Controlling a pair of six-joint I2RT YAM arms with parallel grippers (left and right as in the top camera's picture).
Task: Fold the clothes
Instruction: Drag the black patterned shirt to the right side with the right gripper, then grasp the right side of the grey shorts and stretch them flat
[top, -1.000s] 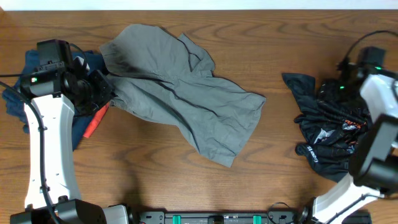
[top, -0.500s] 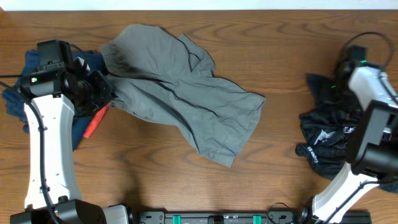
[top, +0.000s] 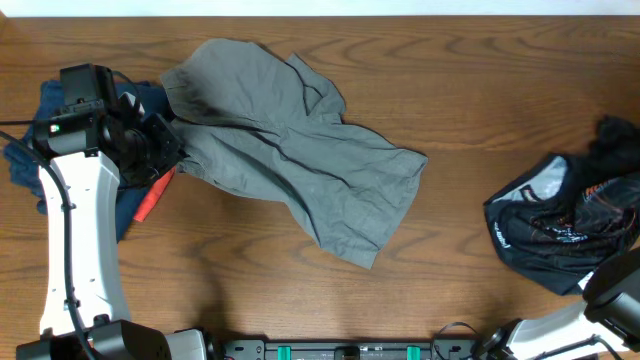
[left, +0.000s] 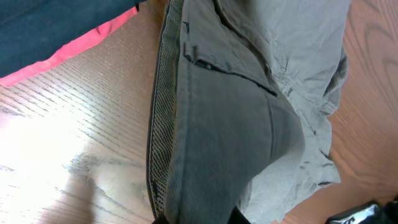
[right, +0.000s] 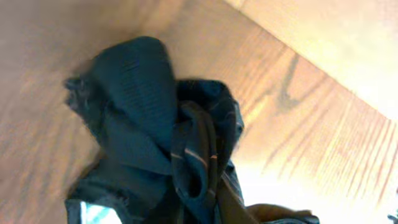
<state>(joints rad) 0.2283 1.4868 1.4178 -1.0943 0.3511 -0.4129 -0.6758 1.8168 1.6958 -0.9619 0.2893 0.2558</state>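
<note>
**Two one-point holds, and each could spoil the fold**

The grey shorts (top: 300, 165) lie rumpled and spread on the table (top: 450, 60), reaching from the left pincer (left: 198, 218) out toward the table's middle. Their waistband and mesh lining run straight into that pincer. As far as we can judge, it is closed on that edge with the cloth filling the gap, though its fingers barely show. The black garment (right: 155, 124) hangs twisted into a rope from the right pincer (right: 217, 214), which we judge to be clamped on a bunch of it. The rest of the garment trails below and away from the pincer, onto the wood.

We see three risks. The left hold is at one point only, so a pull would likely drag the shorts along in a heap rather than flatten them. If the jaws have only the mesh lining, the outer cloth may slide free. The blue garment (top: 30, 165), with its red band (top: 152, 198), lies just beside and behind the left pincer, so a low sweep could catch it and drag it along. On the right, the twisted bunch may slip out or come down more tangled. It also sits close to the edge of the overhead view, so we cannot tell how much table is left beyond it.

We count one pair of grey shorts, one black garment, one blue garment, two arms and two pincers.
</note>
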